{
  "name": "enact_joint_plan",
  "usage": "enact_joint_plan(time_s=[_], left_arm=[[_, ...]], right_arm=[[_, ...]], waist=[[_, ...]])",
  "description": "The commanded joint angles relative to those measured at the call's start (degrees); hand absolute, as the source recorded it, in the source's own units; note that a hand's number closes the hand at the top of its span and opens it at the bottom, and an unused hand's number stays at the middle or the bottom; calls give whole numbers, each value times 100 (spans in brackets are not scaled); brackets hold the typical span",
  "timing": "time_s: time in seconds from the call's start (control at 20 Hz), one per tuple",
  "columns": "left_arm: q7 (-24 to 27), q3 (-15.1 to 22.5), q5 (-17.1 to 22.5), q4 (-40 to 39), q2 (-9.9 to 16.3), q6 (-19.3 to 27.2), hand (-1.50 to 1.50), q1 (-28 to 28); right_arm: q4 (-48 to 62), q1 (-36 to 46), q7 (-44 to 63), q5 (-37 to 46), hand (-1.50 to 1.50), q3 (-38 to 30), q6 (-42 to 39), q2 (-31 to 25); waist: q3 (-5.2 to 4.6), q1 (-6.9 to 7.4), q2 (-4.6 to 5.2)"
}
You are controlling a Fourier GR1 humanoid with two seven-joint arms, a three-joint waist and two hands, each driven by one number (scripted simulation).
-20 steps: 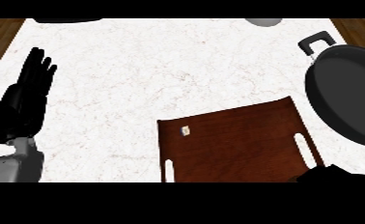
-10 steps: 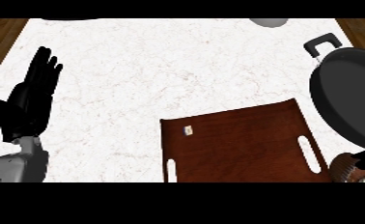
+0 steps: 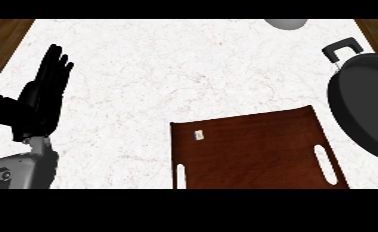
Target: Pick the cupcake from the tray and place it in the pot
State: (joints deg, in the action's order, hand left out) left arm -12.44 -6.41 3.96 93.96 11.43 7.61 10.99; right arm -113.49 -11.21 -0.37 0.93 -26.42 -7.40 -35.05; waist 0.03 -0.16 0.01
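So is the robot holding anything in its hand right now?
Nothing can be seen held. The left hand rests open at the left edge with straight fingers, and the right hand is out of view. No cupcake shows on the tray.

A kitchen: white marbled worktop (image 3: 184, 71) with a black pot (image 3: 356, 101) and brown wooden tray (image 3: 255, 148).

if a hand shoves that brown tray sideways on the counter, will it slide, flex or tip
The tray looks like a flat, stiff wooden board, so it would probably slide rather than flex. It lies low on the smooth marble counter, so tipping seems unlikely. Its slot handles suggest easy lifting.
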Motion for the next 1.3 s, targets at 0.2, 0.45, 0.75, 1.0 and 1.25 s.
enact_joint_plan(time_s=[0.2,0.45,0.75,1.0,1.25], left_arm=[[-170,-100,109,-144,95,-70,0,390],[-45,-29,31,81,15,-105,0,-54],[-144,-5,80,129,21,-175,0,59],[-208,258,-143,281,-247,47,0,-36],[-76,72,-36,78,-124,-69,0,66]], right_arm=[[1958,852,-935,2301,150,109,1149,-559],[3769,1811,-1700,2808,150,607,1539,-473],[5689,2782,-1874,2582,150,657,1143,-396],[6604,3174,-2459,2349,-150,806,554,-189],[7149,3662,-2955,1575,-150,454,-272,23]], waist=[[7,191,59],[4,161,28],[7,216,40],[9,174,22],[11,146,24]])
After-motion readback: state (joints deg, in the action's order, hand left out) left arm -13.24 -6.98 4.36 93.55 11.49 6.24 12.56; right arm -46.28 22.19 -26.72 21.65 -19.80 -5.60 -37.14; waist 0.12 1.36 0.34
